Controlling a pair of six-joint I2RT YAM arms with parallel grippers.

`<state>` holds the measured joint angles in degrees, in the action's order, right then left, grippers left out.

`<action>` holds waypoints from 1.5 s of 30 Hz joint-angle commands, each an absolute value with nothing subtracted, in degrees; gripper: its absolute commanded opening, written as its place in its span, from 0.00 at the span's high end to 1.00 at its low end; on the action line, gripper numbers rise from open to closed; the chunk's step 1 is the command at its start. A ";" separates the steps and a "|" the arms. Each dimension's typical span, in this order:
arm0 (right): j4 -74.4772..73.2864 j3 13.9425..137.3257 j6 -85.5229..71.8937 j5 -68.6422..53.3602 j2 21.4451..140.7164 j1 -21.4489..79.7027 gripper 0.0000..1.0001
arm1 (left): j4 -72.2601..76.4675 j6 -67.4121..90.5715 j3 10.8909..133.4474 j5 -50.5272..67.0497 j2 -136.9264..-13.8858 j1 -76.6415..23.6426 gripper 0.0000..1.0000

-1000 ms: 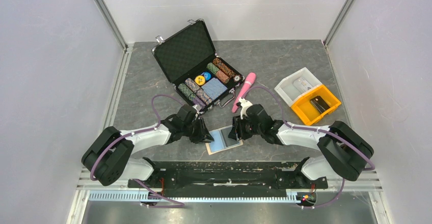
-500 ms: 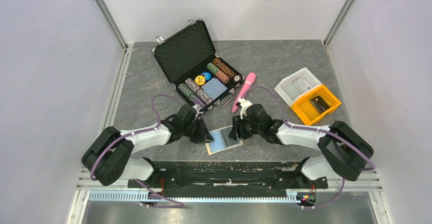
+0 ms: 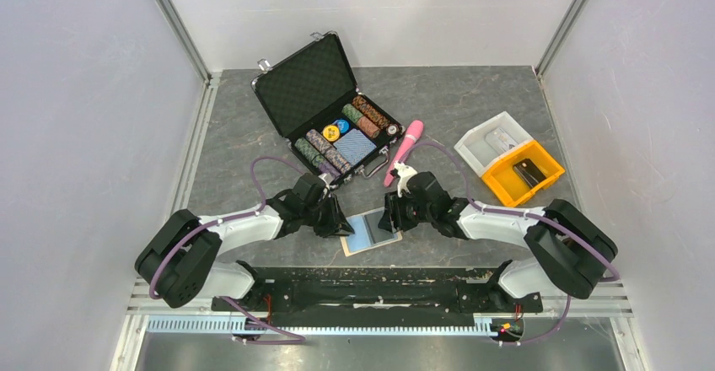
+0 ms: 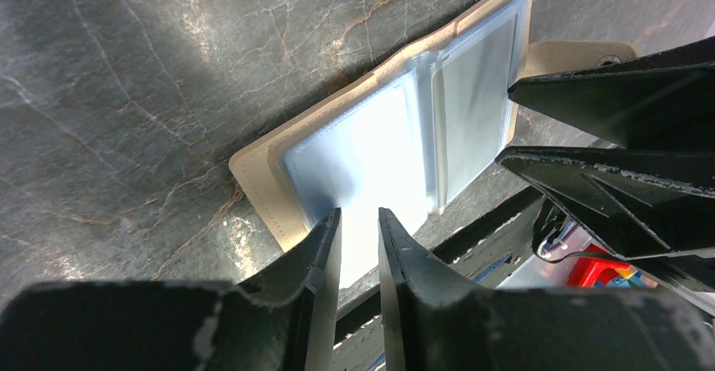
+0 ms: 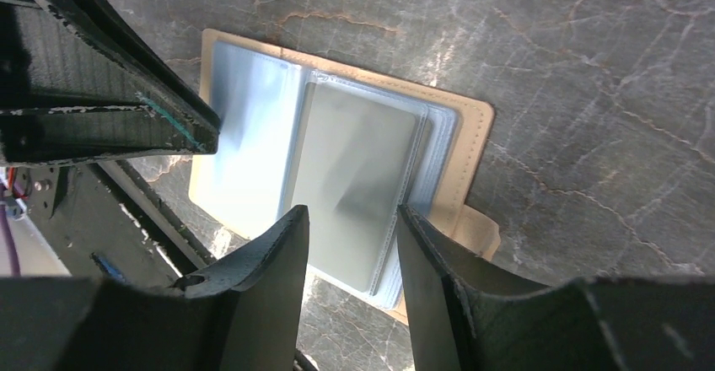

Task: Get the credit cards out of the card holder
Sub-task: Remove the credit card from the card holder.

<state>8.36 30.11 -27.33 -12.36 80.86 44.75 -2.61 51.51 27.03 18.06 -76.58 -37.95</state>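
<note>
A grey marbled stone-look tabletop [image 3: 506, 93] with pale veins lies between plain pale grey walls [image 3: 84, 93], with silver metal rails [image 3: 174, 21] running up the corners. Bright light glares off its glossy surface.

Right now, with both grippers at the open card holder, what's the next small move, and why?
Probably close the right gripper on the grey card: its jaws stand open astride that card's near edge. The left gripper, jaws nearly together, sits at the card holder's other end.
</note>
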 commanded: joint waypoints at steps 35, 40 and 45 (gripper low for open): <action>4.79 33.97 -25.50 -10.22 81.04 44.41 0.55 | -1.25 49.91 26.72 16.83 -75.98 -37.79 0.68; 5.39 33.38 -25.70 -10.86 82.39 44.48 0.55 | -0.76 50.19 26.27 16.96 -76.12 -37.79 0.68; 6.55 32.70 -26.27 -12.55 83.20 44.66 0.55 | -0.57 50.27 26.28 16.81 -76.27 -37.79 0.68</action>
<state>5.50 32.23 -26.39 -11.90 82.04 44.60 -2.11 51.53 26.83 18.09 -76.44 -37.95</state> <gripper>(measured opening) 0.454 0.317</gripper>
